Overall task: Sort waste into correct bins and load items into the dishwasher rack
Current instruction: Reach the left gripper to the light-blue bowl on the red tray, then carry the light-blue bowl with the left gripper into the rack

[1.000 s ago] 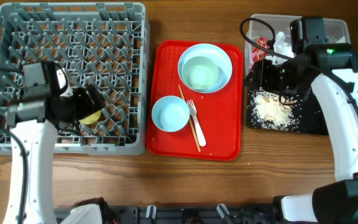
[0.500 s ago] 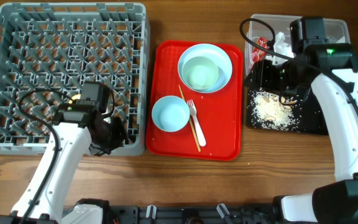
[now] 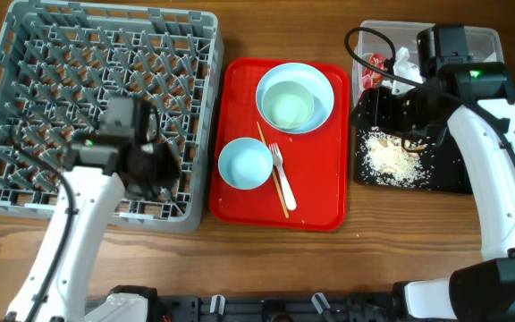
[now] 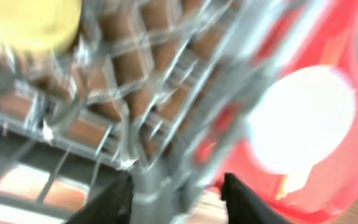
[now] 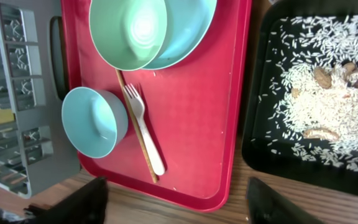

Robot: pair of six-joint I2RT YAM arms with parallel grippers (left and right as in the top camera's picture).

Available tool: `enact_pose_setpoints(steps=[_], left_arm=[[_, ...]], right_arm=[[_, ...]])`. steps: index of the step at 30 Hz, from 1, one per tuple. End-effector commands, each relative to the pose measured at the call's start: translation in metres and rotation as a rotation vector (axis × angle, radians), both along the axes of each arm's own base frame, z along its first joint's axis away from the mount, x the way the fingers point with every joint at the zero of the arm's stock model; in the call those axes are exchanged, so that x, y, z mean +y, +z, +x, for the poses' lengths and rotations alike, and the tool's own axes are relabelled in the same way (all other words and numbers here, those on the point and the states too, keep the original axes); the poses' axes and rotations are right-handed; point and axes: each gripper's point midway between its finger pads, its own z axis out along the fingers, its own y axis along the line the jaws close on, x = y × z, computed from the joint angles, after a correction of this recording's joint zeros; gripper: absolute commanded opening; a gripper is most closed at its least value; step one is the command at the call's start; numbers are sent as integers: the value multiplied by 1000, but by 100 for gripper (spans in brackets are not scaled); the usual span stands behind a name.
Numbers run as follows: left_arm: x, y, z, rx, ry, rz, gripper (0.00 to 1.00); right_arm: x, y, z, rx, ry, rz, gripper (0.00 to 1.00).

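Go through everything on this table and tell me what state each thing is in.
Dishwasher rack: skewed on the table, holds the yellow cup.
Pale blue plate: upright, mint bowl in it.
Small bowl: upright, empty.
Fork: flat on the red tray.
Black tray: holds crumbs.
Clear tub: holds wrapper and paper scrap.
Left gripper: fingers over rack grid, grip unclear.
Right gripper: open, empty.

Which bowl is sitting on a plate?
The bigger bowl, at the red tray's far end. The smaller bowl sits straight on the tray, beside the fork.
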Motion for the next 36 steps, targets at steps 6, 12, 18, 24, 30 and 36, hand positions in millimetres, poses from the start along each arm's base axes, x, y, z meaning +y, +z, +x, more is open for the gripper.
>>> enact_pose_setpoints(steps=[6,12,18,24,30,36], left_arm=[[-112,66,69,-428,-426,-20,68],[-187,-35,38,-175,-661,65,64],[-204,-103,19,-12,-735,119,46],[-205,-119,19,14,-737,129,4],[-213,-69,37,-51,-725,107,4],[-152,68,111,-357,-590,18,4]], right_arm=[[-64,-4,-2,34,-231,-212,100],[-91,-3,-6,52,-291,-200,100],[-91,-4,-7,56,-291,-201,100],[-91,-4,-10,66,-289,-201,100],[-91,-5,-11,73,-289,-202,100],[-91,-5,-11,72,-285,-203,100]])
